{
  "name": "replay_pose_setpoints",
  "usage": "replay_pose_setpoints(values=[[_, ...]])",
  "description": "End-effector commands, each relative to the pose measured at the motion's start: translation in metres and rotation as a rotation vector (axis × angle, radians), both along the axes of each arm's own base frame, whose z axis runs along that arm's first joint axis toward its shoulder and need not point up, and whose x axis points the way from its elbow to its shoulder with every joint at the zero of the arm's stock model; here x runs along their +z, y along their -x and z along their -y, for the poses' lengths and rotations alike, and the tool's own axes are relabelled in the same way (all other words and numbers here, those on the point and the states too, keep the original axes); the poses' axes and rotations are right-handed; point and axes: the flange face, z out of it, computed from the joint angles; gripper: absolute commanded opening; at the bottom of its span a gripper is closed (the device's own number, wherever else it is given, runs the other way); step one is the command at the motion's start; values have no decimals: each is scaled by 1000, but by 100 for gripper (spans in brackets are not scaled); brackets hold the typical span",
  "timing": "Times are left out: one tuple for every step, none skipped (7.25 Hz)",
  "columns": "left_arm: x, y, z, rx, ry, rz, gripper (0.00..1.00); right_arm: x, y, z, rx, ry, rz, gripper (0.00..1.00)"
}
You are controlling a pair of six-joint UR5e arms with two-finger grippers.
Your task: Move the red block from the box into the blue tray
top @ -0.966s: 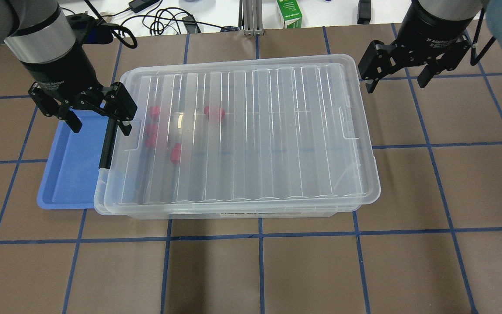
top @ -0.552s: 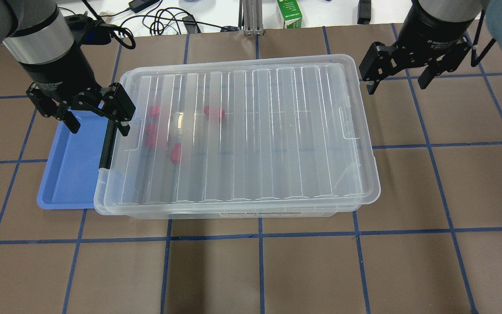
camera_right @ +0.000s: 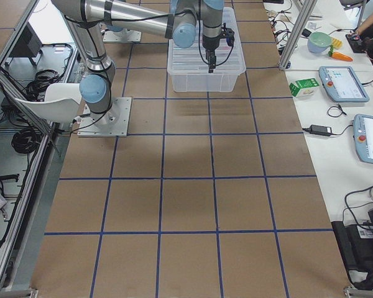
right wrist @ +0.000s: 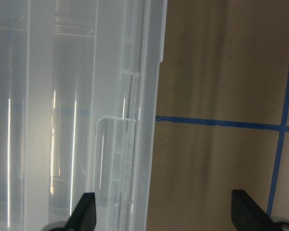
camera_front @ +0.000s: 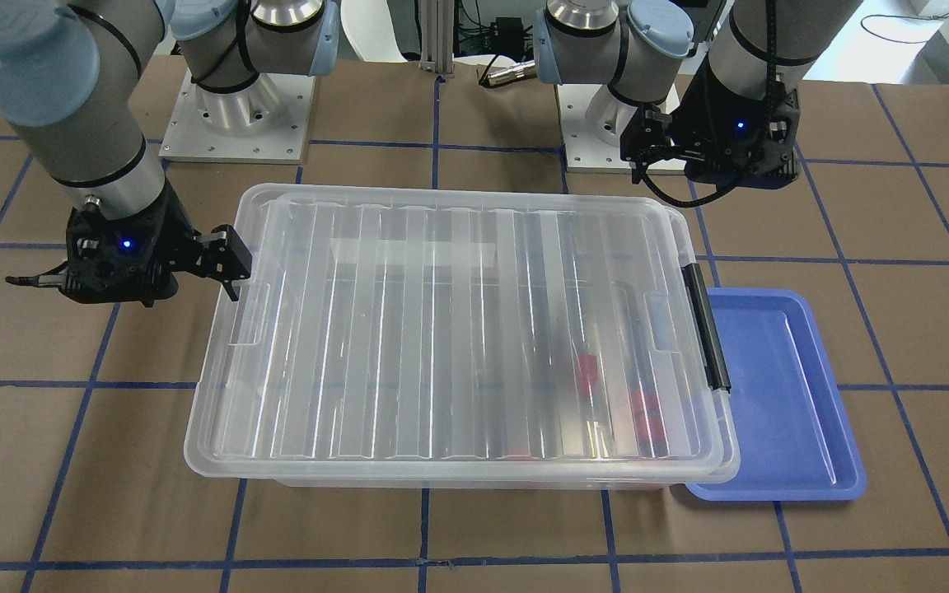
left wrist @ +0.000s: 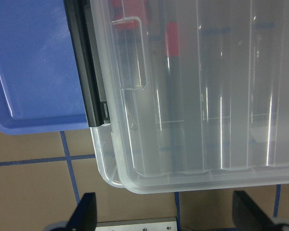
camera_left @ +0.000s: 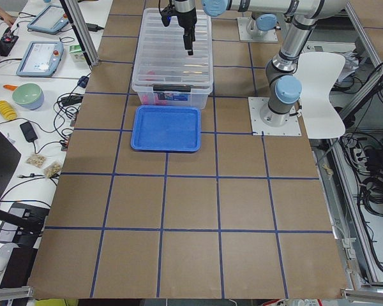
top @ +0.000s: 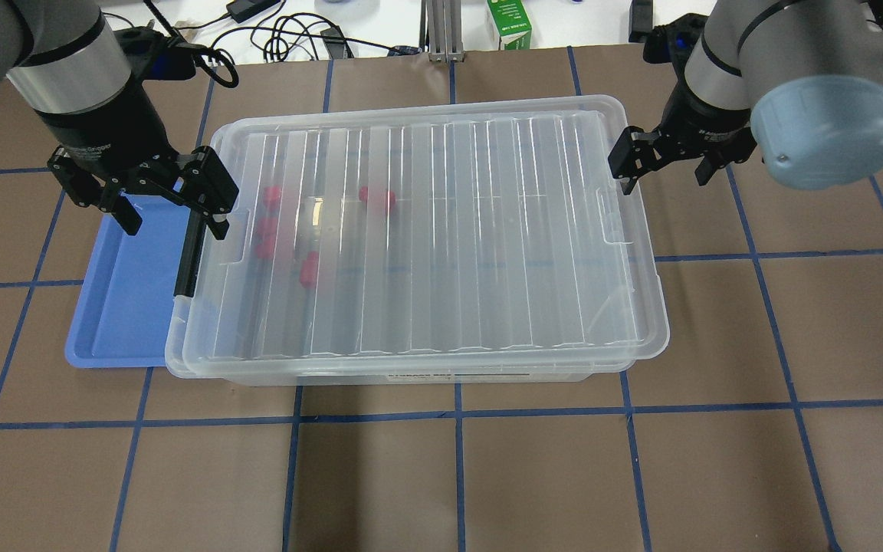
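Overhead, the ribbed lid (top: 449,230) blurs everything in the box (top: 411,376). Four red pieces (top: 308,270) show as soft pink blobs, and I cannot tell which of them is the red block. They lie under the lid, just past the left gripper (top: 175,218) on its inner finger's side. That gripper hangs wide open and empty across the latch (top: 188,253), with its outer finger over the tray (top: 116,307). The box end overlaps the tray's near edge. The right gripper (top: 664,180) is also spread wide and empty, one finger at the lid's other short end and one over bare table (top: 794,322).

From the front, the reds are dim smears (camera_front: 586,371) near the latch end. Each gripper's wrist housing hides most of its fingers.

In the exterior left view, a little pink shows through the box's end wall. In the exterior right view, the box hides the tray.

In the left wrist view, the fingertips (left wrist: 89,214) stand far apart with nothing between them. Ahead of them lie the box corner, the latch and the tray, and the top edge cuts off one red shape, with another whole below it.

In the right wrist view, the fingertips (right wrist: 89,211) straddle the lid's edge and the table.
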Motion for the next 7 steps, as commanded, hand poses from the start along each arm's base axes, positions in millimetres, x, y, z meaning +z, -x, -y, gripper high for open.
replay_pose_setpoints(values=[[-1, 0, 1, -1, -2, 0, 100, -19, 4, 5, 0, 3, 5, 100], [-2, 0, 1, -1, -2, 0, 100, -24, 5, 7, 1, -9, 2, 100], [0, -1, 0, 0, 1, 1, 100, -31, 5, 8, 0, -24, 6, 100], [-3, 0, 2, -1, -5, -2, 100, -40, 5, 13, 0, -37, 4, 100], [-3, -1, 4, 1, -2, -3, 100, -46, 5, 15, 0, -46, 3, 100], [-2, -1, 2, 1, -2, -2, 100, -46, 7, 15, 3, -48, -3, 100], [-4, -1, 3, 0, -5, -4, 100, -45, 9, 16, 12, -45, -7, 100]])
